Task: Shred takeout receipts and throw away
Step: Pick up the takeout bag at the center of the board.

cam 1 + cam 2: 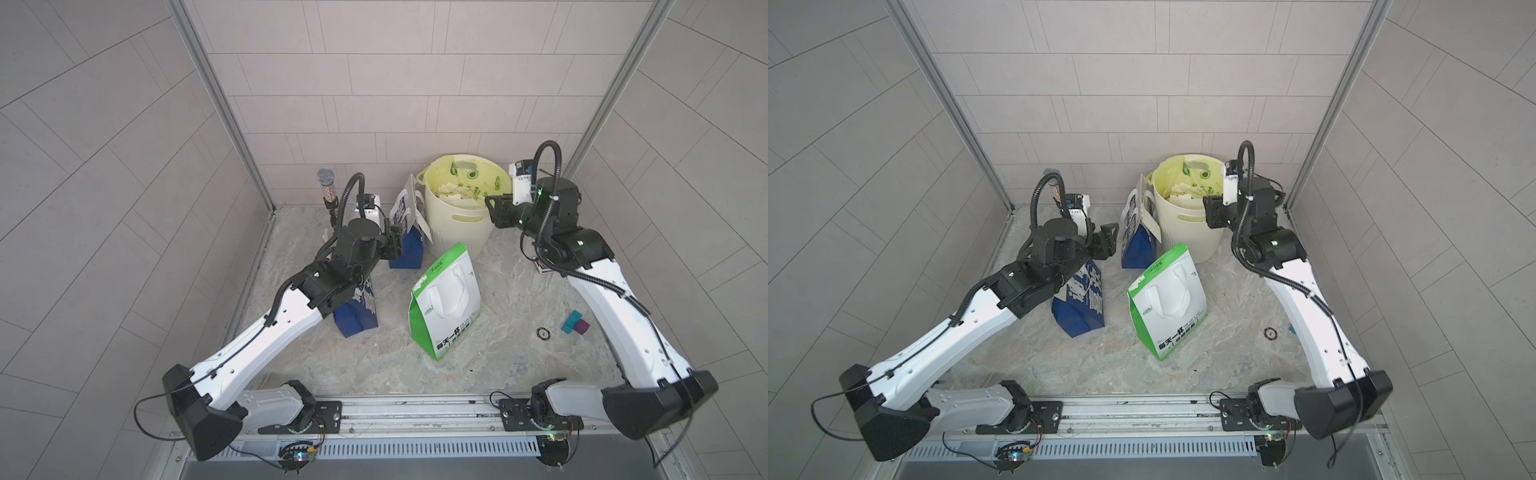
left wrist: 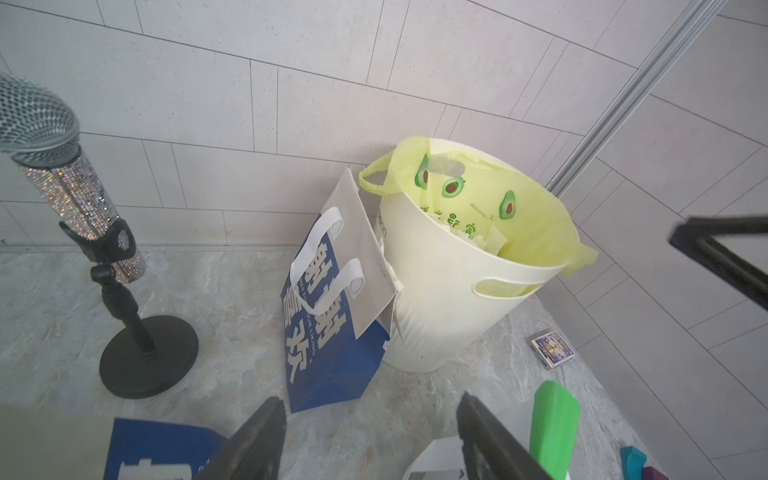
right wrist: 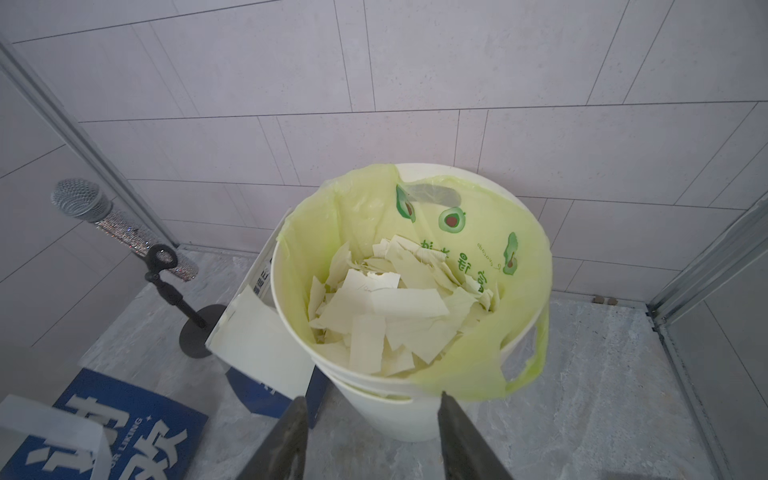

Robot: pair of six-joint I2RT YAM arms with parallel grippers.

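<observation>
The torn white paper receipts (image 3: pixel 386 316) lay in the pale round plastic bin (image 3: pixel 395 415), mid-frame just past the open, empty right jaws, while the left jaws, also open and empty, were farther off.

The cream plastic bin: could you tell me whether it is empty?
The cream plastic bin is not empty: torn white paper pieces lie inside its yellow-green liner.
</observation>
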